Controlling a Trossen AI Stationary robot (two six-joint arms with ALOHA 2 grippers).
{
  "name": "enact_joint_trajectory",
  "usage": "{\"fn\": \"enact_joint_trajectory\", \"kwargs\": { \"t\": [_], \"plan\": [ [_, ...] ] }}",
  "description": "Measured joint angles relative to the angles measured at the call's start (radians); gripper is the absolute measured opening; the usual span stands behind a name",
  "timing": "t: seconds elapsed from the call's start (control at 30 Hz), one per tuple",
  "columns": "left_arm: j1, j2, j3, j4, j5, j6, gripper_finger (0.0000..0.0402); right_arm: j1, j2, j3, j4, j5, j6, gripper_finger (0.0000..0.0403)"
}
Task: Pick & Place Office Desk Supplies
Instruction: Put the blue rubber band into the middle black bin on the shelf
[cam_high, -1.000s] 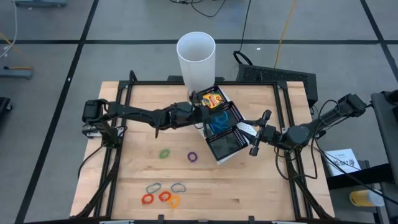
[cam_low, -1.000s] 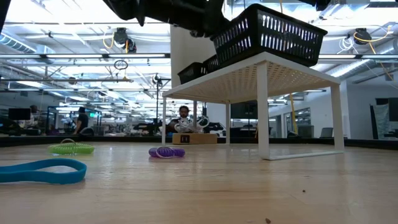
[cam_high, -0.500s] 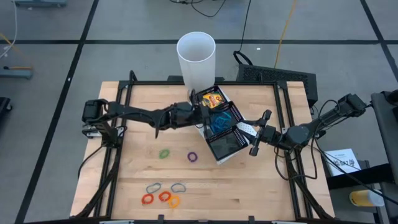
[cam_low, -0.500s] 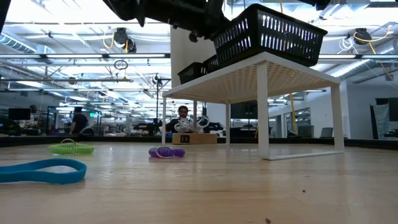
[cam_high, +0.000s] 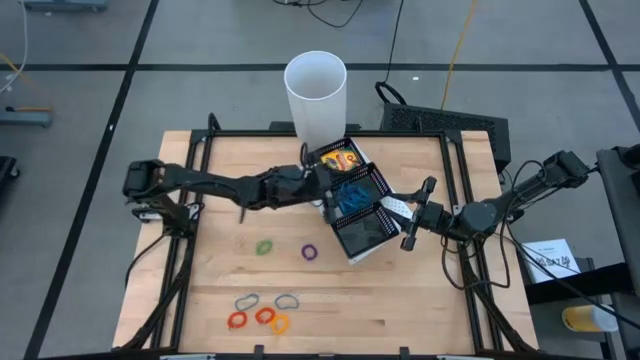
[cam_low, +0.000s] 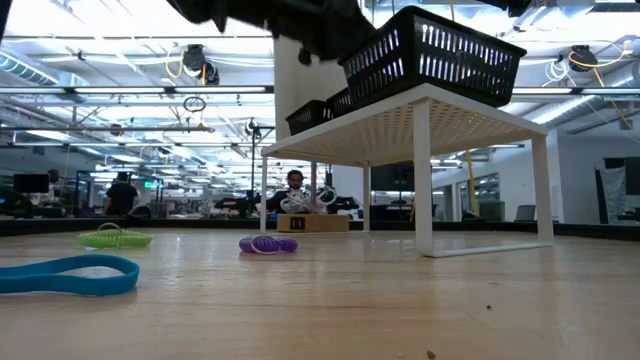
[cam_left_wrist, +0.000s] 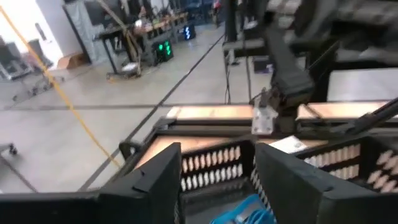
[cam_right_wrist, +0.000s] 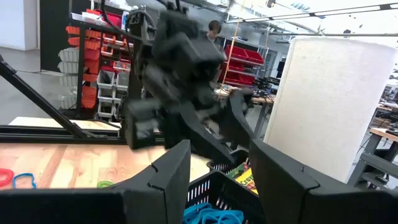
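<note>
On the pale wooden table (cam_high: 210, 290), the loose thin rubber-band loops lie toward the near edge: a green loop (cam_high: 264, 246) and a purple loop (cam_high: 310, 252) side by side mid-table, and nearer the front edge a cluster of grey and blue loops (cam_high: 247, 301) with red and orange loops (cam_high: 262, 318) just beside them. In the low view a blue loop (cam_low: 68, 274) lies flat on the wood, apart from the green and purple ones.

The left gripper (cam_high: 318, 181) hangs at the left rim of the black mesh three-compartment tray (cam_high: 375, 232), which sits on a white perforated stand (cam_low: 420, 120) near the table's far edge. Its two dark fingers (cam_left_wrist: 152, 180) stand parted with nothing between them, directly over the middle compartment.

That middle compartment holds a heap of blue rubber-band loops (cam_high: 351, 197). The compartment nearest the tall white cylindrical cup (cam_high: 316, 98) holds a yellow-and-green crayon box (cam_high: 343, 160).

The right gripper (cam_high: 412, 215) hovers at the tray's right side, fingers (cam_right_wrist: 168, 174) spread apart and holding nothing.
</note>
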Motion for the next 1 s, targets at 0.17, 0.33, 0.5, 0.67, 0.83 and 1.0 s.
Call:
{"fn": "enact_joint_trajectory", "kwargs": {
  "t": [0.17, 0.33, 0.5, 0.67, 0.83, 1.0],
  "plan": [
    [-0.068, -0.14, 0.001, -0.227, -0.001, -0.001, 0.0229, 0.0, 0.0, 0.0, -0.003, 0.002, -0.006, 0.0155],
    [-0.169, -0.298, 0.001, -0.595, 0.0, -0.143, 0.0224, 0.0, 0.0, 0.0, -0.004, 0.004, -0.027, 0.0155],
    [-0.284, -0.364, 0.001, -0.894, -0.001, -0.37, 0.0225, 0.0, -0.001, 0.0, -0.005, 0.004, -0.03, 0.0153],
    [-0.405, -0.359, 0.0, -1.083, 0.0, -0.566, 0.0225, 0.0, -0.001, 0.0, -0.018, 0.004, -0.033, 0.0157],
    [-0.512, -0.322, 0.0, -1.202, 0.0, -0.851, 0.0225, 0.0, -0.001, 0.0, -0.021, 0.004, -0.028, 0.0157],
    [-0.622, -0.26, -0.006, -1.254, 0.0, -1.109, 0.0225, 0.0, -0.001, 0.0, -0.028, 0.004, -0.027, 0.0157]
  ]
}}
